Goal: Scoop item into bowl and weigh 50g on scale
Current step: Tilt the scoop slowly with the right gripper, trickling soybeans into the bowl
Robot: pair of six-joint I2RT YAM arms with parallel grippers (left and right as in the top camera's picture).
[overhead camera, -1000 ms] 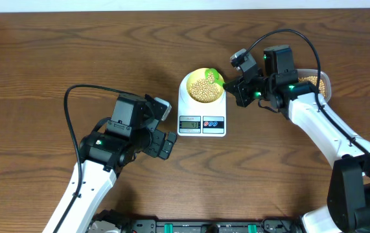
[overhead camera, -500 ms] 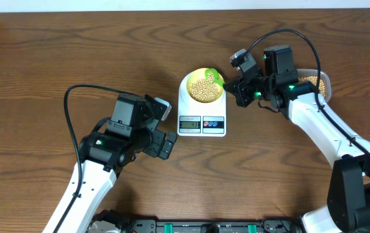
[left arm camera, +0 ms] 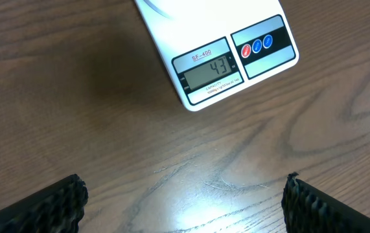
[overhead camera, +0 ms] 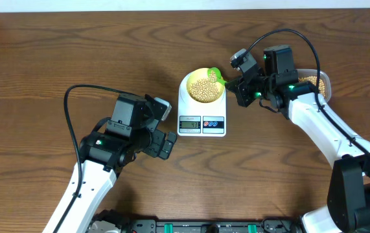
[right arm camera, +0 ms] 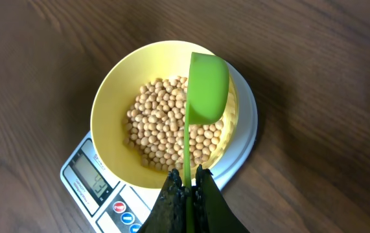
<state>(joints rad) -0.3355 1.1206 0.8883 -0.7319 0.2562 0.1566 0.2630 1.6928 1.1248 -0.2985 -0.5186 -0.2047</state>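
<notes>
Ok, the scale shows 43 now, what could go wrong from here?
1. Overshoot: the scale reads 43, so another full scoop of beans would likely pass 50.
2. The green scoop hangs over the bowl; touching it could falsify the reading.
3. The right fingers pinch only the thin handle, so the scoop might twist.

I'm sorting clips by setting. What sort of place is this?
Likely a robotics lab bench rather than a kitchen: a wood-grain table, a left arm and right arm at it, and a digital scale holding a yellow bowl of beans.
</notes>
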